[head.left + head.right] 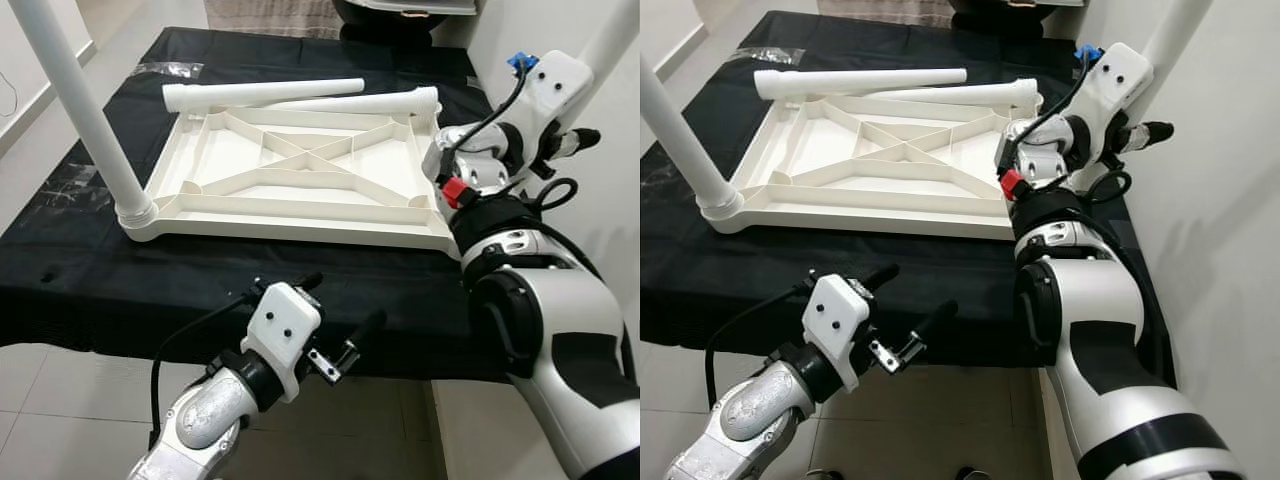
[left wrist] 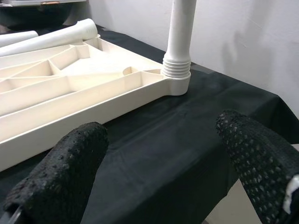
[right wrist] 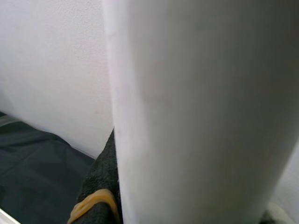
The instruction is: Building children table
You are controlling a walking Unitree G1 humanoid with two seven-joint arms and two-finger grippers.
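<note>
Nearest: left gripper, hovering over the near edge of the black cloth that covers the work surface, its two black fingers spread wide apart and holding nothing; the left wrist view looks between those fingers toward the tabletop's corner. Next: white plastic children's tabletop, lying upside down on the cloth, ribbed underside up, with a cross-shaped brace in the middle and round sockets at the corners. Near-left corner socket: one white leg standing upright in it, rising out of the top of the picture. Right side: right arm reaching up beside the tabletop's near-right corner, its gripper at a second upright white leg that stands against the pale wall; the right wrist view shows that leg very close, with a black finger right beside it. Far edge of the tabletop: two loose white legs, one leg lying across the far-left corner, the other leg just beside it toward the far-right corner, both flat and roughly parallel to that edge. Farthest: a dark rounded object beyond the cloth, too cropped to identify.
</note>
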